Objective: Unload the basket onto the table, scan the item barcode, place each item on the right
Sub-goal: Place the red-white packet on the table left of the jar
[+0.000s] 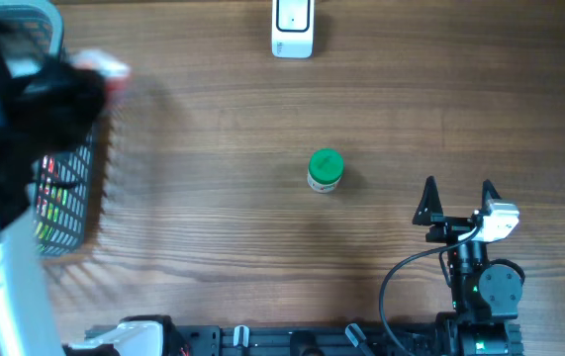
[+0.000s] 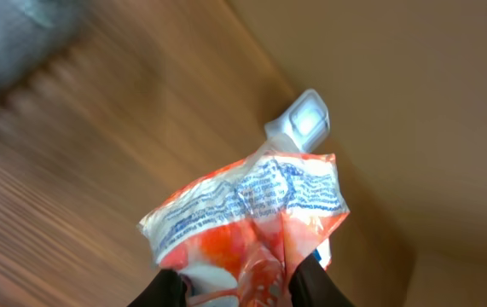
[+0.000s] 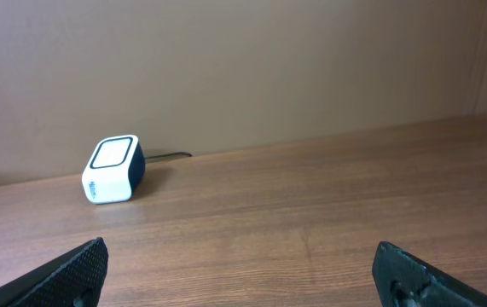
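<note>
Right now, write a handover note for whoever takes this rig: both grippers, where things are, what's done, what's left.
Left gripper: shut on the orange-and-white snack packet, held up over the left side of the table, by the basket.
Right gripper: open, empty, near right corner.
Scanner: far edge, middle; packet not yet at it.
Green-lidded jar: table centre, nothing touching it.
Done: packet picked up.
Left: show its barcode to the scanner.

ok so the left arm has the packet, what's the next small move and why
Probably carry the packet toward the scanner, print facing its window. The left gripper is shut on it over by the basket, and the scanner stands well apart from it.
</note>
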